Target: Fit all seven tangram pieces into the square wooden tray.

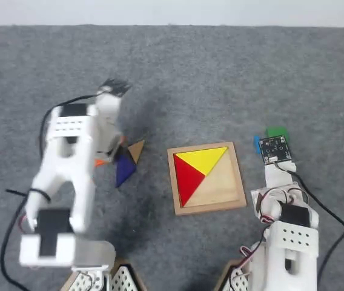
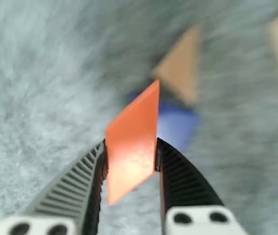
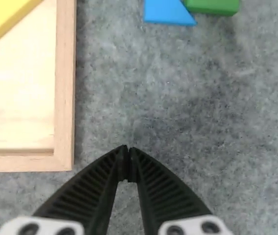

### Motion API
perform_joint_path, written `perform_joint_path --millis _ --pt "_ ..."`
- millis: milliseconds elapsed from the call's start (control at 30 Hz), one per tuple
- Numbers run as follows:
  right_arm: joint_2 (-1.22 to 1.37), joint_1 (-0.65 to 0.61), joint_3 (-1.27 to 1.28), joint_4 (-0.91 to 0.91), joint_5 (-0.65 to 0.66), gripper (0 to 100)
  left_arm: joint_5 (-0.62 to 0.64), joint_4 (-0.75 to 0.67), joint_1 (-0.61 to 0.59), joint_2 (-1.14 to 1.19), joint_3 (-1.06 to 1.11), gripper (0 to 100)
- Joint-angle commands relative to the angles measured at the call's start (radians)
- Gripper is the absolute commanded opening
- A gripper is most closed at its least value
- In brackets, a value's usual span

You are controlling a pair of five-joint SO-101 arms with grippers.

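**Item 1. Grey mat** (image 1: 190, 79). The whole table is covered by it, and all loose pieces but the orange one are laid on it.

**Item 2. Left arm** (image 1: 69, 170). It is stood on the left, bent over the cluster of pieces left of the tray. The left gripper (image 2: 130, 147) is clamped on the orange piece.

**Item 3. Right arm** (image 1: 287, 230). It is stood near and right of the tray. The right gripper (image 3: 126, 149) is held low over bare mat just beside the tray's corner, with its fingers pressed together on nothing; it is judged to be parked clear of the tray.

**Item 4. Square wooden tray** (image 1: 220, 185). It is set at the centre between the arms, with its right near half bare.

**Item 5. Yellow triangle** (image 1: 203, 159) and **red triangle** (image 1: 186, 179). Both are seated in the tray, filling its far and left parts and touching along one edge.

**Item 6. Dark blue triangle** (image 1: 124, 168). It is laid left of the tray, by the left gripper.

**Item 7. Wood-coloured triangle** (image 1: 137, 150). It is laid just beyond the dark blue one.

**Item 8. Orange piece** (image 2: 134, 122). It is gripped across opposite edges, presumably for carrying to the tray. It is clear of the mat.

**Item 9. Green piece** (image 1: 277, 131) and **blue piece** (image 1: 257, 143). Both are laid close together on the mat, right of and beyond the tray, within the right arm's side.
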Motion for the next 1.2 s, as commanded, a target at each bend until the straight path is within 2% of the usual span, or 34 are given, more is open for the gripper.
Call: perform_joint_path --millis 0,100,200,300,467,600,733,933,1167 --pt "-0.028 0.102 -0.077 0.028 0.003 0.9 0.192 0.074 0.298 -0.187 -0.051 3" --pt "-0.025 0.208 -0.141 0.087 0.005 0.9 0.304 0.060 0.462 -0.180 -0.067 3" --pt "-0.024 0.291 -0.158 0.096 0.002 0.9 0.342 0.014 0.578 -0.129 -0.091 3" --pt "-0.024 0.343 -0.150 0.102 -0.012 0.9 0.371 -0.034 0.649 -0.055 -0.139 3" --pt "-0.031 0.351 -0.114 0.085 -0.051 1.0 0.463 -0.181 0.738 0.089 -0.191 3" --pt "-0.031 0.351 -0.112 0.087 -0.052 0.9 0.592 -0.273 0.783 0.224 -0.223 3" --pt "-0.031 0.349 -0.112 0.087 -0.052 0.9 0.717 -0.276 0.790 0.345 -0.306 3" --pt "-0.033 0.346 -0.110 0.087 -0.052 0.9 0.750 -0.270 0.789 0.460 -0.401 5" --pt "-0.033 0.344 -0.110 0.087 -0.052 1.0 0.760 -0.244 0.787 0.473 -0.415 23"
